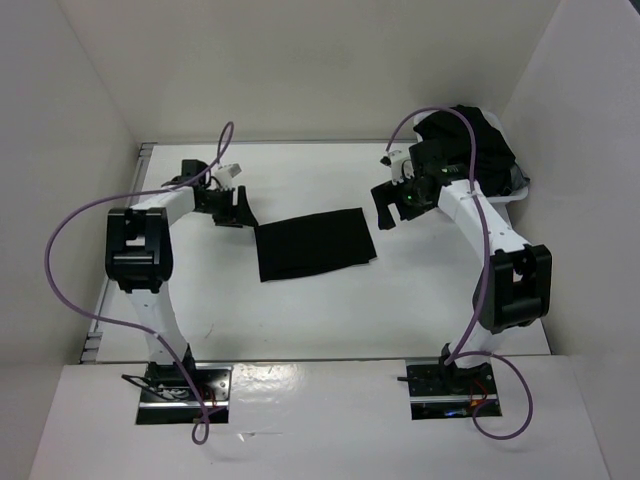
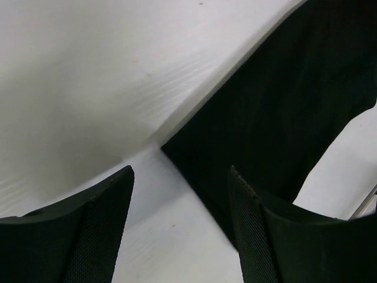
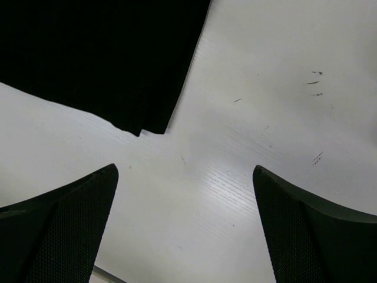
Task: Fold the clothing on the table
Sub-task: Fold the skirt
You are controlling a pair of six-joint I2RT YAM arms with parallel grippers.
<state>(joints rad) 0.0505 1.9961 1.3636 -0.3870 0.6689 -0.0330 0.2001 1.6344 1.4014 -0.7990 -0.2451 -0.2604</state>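
Observation:
The clothing, a plain black cloth, lies flat in the middle of the white table. My left gripper hovers low at its left end, open. In the left wrist view the left gripper straddles the clothing's near corner, with the right finger over the cloth edge and bare table under the left one. My right gripper stands open just off the clothing's right end. From the right wrist, the right gripper has only table between its fingers, and the clothing's corner lies just ahead.
A bulky heap of black clothes sits on a white tray at the back right, behind the right arm. White walls close in the table at the back and both sides. A metal rail runs along the left edge.

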